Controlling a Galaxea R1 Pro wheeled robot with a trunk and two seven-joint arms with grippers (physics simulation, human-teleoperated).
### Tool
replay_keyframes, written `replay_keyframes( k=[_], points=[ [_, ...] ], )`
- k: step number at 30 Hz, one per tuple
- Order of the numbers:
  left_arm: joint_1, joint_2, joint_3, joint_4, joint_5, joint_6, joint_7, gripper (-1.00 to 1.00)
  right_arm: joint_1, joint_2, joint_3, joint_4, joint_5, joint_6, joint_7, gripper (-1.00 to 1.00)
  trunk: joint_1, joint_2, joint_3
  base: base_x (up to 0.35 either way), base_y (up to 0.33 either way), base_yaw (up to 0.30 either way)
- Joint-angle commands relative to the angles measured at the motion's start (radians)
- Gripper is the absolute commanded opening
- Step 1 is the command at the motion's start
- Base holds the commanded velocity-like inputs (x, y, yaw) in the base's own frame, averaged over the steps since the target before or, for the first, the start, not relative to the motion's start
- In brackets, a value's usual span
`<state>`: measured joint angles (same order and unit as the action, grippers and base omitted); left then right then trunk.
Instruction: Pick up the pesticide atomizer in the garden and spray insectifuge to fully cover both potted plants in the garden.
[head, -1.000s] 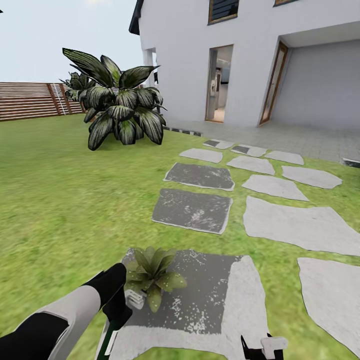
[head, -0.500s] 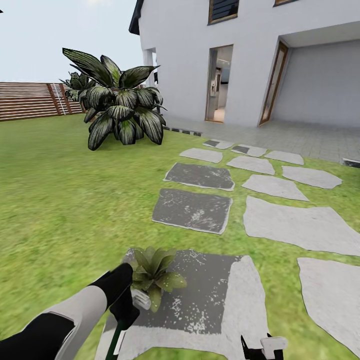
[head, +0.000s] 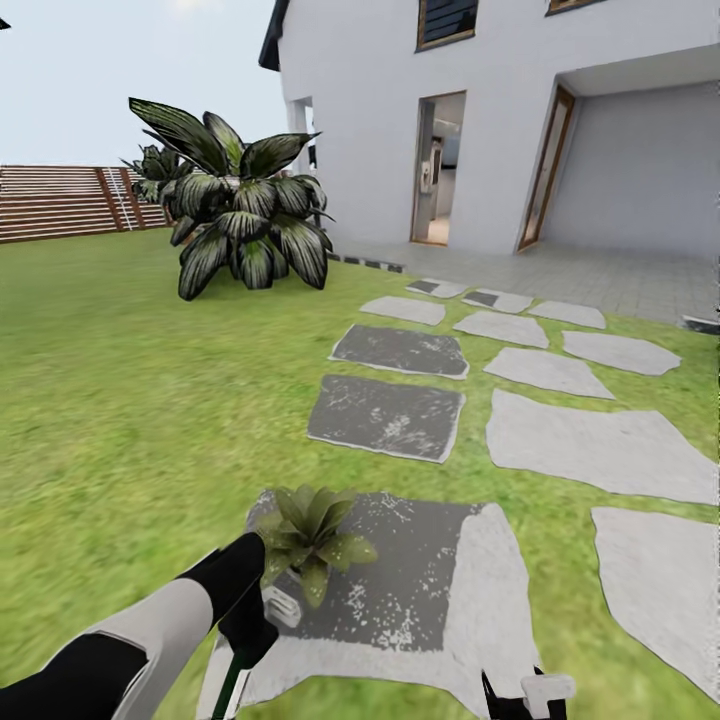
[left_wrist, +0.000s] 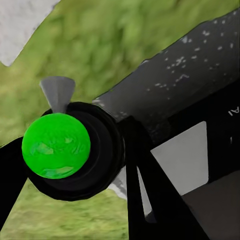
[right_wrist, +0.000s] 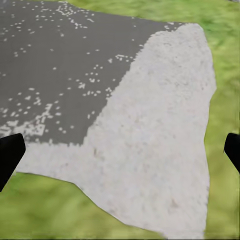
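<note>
Backing slowly away, the left gripper (head: 262, 612) still has the sprayer (head: 280, 605) right against the potted plant (head: 312, 540) on the stepping stone (head: 420, 590); its fingers are clamped on the sprayer; spraying has already begun; right gripper (right_wrist: 120, 150) hangs wide open, empty.

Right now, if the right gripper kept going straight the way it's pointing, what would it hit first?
Most likely the stepping stone: the right gripper looks straight at its pale part, with nothing between the open fingertips and the slab, though depth is hard to judge.
</note>
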<state>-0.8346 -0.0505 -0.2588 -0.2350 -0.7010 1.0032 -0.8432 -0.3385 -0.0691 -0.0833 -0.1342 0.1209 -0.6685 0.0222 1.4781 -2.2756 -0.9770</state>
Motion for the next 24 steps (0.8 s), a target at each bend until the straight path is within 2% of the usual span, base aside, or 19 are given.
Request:
replay_keyframes(
  k=[1,7,15,18,24],
  points=[
    [0.000,0.000,-0.001,-0.003,-0.011,0.003,-0.010,-1.00,-0.001,0.000,-0.009,0.001,0.009,-0.003,0.002,1.00,-0.001,0.000,-0.001,-0.299,0.151,0.000],
    [-0.008,0.008,0.003,-0.008,-0.011,0.007,-0.010,-1.00,-0.001,0.002,-0.009,0.001,0.009,-0.003,0.002,1.00,-0.001,0.000,-0.001,-0.214,0.240,0.000],
    [-0.036,0.016,0.007,-0.010,-0.011,0.009,-0.010,-1.00,-0.001,0.001,-0.009,0.001,0.009,-0.003,0.001,1.00,-0.001,0.000,-0.001,-0.023,0.302,-0.008],
    [-0.058,0.017,0.006,-0.009,-0.012,0.010,-0.010,-1.00,-0.001,0.002,-0.009,0.000,0.009,-0.003,0.001,1.00,-0.001,0.000,-0.001,-0.001,0.309,-0.182],
    [-0.067,0.020,0.006,-0.009,-0.012,0.011,-0.010,-1.00,-0.001,0.001,-0.010,0.000,0.008,-0.003,-0.001,1.00,-0.001,0.000,-0.001,0.000,0.311,-0.284]
  ],
)
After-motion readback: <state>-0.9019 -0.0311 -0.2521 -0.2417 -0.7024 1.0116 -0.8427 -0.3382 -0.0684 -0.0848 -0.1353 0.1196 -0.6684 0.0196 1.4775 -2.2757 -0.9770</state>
